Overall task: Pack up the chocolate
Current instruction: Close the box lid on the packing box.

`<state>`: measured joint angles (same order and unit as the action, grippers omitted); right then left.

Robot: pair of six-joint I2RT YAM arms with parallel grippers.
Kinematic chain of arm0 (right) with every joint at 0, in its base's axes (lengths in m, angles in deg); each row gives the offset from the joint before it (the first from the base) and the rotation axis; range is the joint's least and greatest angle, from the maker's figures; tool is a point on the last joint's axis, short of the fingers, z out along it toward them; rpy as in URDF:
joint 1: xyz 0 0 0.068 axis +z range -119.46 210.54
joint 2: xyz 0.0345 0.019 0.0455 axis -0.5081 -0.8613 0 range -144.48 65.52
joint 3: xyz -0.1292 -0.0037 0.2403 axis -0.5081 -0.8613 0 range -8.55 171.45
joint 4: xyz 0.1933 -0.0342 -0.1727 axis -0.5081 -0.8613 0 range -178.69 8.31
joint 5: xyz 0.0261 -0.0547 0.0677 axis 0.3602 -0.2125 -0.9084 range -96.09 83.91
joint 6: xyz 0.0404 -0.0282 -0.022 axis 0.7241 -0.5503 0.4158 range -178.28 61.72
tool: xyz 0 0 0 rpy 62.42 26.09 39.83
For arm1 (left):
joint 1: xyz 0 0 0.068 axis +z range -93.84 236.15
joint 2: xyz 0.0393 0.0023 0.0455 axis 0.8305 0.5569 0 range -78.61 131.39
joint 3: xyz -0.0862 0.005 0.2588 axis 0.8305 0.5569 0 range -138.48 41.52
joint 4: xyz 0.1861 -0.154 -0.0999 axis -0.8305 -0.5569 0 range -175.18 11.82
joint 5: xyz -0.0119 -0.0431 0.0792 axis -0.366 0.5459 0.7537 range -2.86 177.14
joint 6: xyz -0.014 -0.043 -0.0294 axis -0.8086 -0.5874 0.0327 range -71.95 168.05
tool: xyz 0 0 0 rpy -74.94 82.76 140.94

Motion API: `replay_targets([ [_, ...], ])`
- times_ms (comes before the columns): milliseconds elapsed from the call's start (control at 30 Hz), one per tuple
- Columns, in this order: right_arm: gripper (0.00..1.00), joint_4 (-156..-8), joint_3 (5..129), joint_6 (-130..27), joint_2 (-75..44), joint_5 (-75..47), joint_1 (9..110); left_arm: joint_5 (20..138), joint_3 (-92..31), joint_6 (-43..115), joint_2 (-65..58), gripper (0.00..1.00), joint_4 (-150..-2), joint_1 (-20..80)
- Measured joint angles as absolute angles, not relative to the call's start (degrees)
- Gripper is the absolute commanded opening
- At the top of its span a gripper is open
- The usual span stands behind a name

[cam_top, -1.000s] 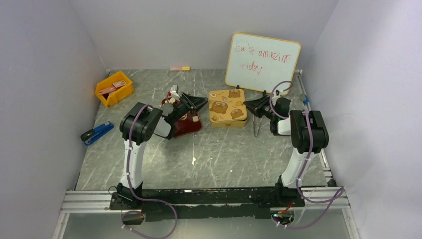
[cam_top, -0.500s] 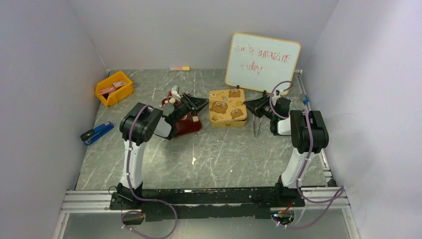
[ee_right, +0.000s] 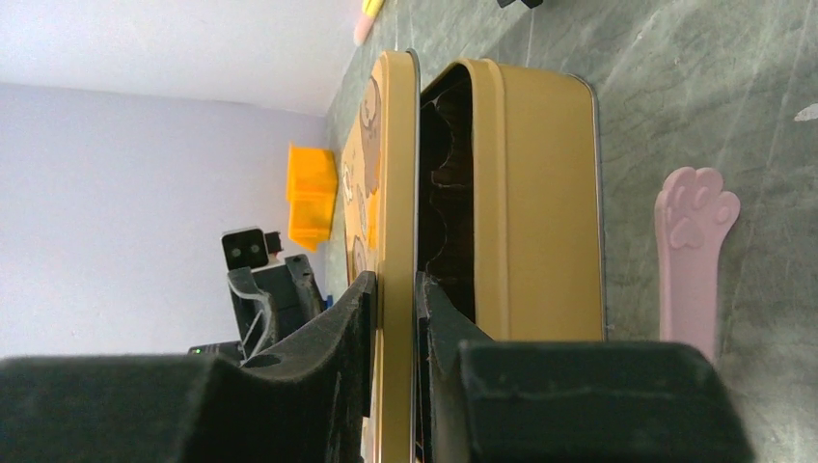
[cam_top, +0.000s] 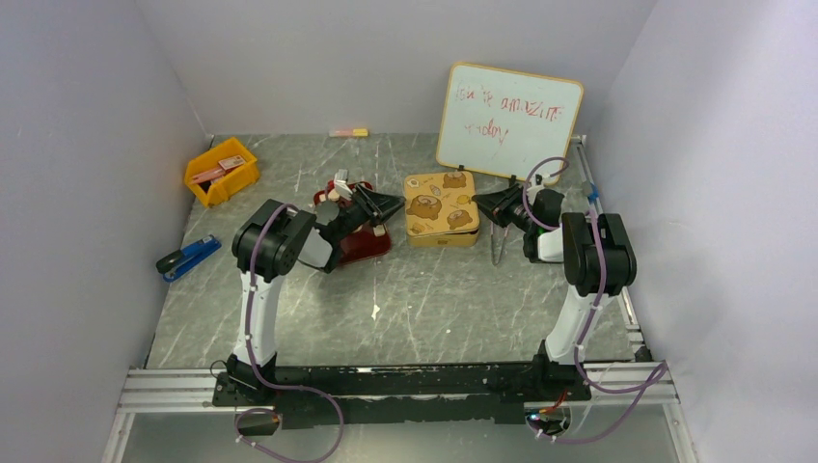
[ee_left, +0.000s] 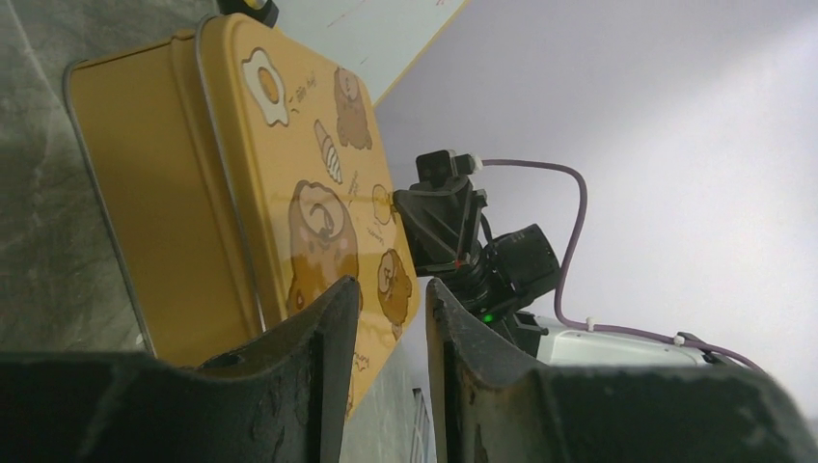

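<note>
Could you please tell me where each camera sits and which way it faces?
Top external: above and behind the bases, looking down at the table; left arm and right arm show.
Left wrist: on the left arm, facing right past the left pincer toward the gold tin.
Right wrist: facing left; the right pincer clamps the tin's lid.
Shared: all three show the gold tin.

Whiteboard [cam_top: 509,120]: red handwriting in two lines; I make out "amazing" above and "today" below, and the first word is too faint for me.
Gold tin lid [ee_left: 318,183]: tiny script beside the fried-egg picture, too small for me to read.
</note>
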<state>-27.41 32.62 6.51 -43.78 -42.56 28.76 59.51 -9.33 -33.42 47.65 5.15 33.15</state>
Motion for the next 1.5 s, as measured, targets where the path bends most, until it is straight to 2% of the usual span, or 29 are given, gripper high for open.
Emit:
replay_targets([
  [700,0.00,-24.1,32.6,8.4,-45.6,-42.7,27.9,60.0,-8.9,-28.0,44.4,0.36,-4.4,32.1],
  [1500,0.00,-24.3,32.6,8.1,-45.8,-42.7,27.6,64.8,-14.5,-17.1,39.2,0.36,-28.8,30.7],
])
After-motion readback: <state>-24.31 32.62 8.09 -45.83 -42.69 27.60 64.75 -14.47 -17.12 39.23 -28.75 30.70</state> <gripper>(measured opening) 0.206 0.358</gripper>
